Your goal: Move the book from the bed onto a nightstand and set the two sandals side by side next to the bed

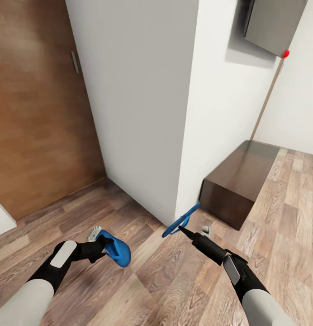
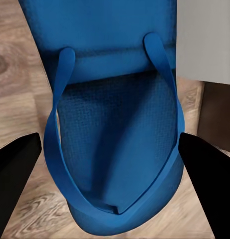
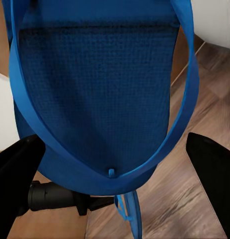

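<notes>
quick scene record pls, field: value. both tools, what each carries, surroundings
left tool: shut on left sandal, held off the floor
right tool: shut on right sandal, held off the floor
sandal in left wrist view, blue sole and straps
sandal in right wrist view, blue sole and straps
ahead: white wall corner
left of wall: wooden door
right of wall: dark low cabinet
floor: wood plank

White wall corner (image 1: 174,113) projecting toward the viewer; brown wooden door (image 1: 34,104) with metal handle (image 1: 74,62) beside it; wood-plank floor (image 1: 147,280); grey wall-mounted box (image 1: 272,22) above; thin rod (image 1: 267,97) tipped by a red ball (image 1: 286,53).
</notes>
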